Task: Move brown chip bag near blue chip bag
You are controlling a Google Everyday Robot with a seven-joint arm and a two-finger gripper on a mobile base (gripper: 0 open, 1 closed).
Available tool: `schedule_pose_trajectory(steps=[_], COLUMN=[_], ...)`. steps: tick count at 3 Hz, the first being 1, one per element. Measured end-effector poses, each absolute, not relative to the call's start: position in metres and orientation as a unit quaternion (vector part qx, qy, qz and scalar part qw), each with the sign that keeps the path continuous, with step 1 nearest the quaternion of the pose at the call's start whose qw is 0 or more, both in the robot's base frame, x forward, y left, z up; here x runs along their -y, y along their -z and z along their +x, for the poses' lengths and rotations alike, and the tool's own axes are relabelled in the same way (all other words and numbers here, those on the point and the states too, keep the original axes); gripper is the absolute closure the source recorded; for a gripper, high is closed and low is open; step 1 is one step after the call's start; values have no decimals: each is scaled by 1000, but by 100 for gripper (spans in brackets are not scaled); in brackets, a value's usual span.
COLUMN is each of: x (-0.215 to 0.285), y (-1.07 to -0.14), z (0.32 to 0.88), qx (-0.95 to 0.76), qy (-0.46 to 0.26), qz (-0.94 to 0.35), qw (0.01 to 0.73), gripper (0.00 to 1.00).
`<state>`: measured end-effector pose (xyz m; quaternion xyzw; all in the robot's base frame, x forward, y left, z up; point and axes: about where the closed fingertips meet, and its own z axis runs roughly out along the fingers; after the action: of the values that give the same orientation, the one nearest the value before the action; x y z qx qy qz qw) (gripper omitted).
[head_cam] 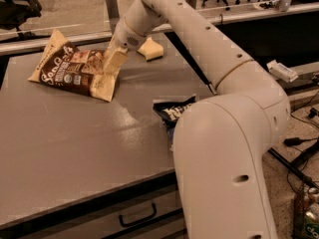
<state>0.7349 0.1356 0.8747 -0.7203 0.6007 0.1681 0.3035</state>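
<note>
The brown chip bag (75,71) lies on the grey table (75,138) at the far left, dark brown and cream with white script. My gripper (114,59) is down on the bag's right end, with its cream fingers (115,59) pressed into the bag there. The blue chip bag (172,111) lies at the table's right edge, mostly hidden behind my arm (219,148). Only its dark top with white lettering shows.
A small yellow sponge (151,49) lies at the back of the table just right of my gripper. A drawer with a handle (137,215) is under the table's front edge. Office chairs and a rail stand behind the table. Cables lie on the floor at right.
</note>
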Motion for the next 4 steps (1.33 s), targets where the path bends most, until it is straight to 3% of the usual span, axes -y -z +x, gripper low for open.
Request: schedule_pose_trajectory(steps=[1,3,4], x=[-124,-98,-84], y=[-895,-961,-997], z=[735,732,721], qx=[-583,-497,-459], qy=[-184,-158,-130], qz=[-705,-718,-751], qw=[359,462,458], gripper=[98,100,100])
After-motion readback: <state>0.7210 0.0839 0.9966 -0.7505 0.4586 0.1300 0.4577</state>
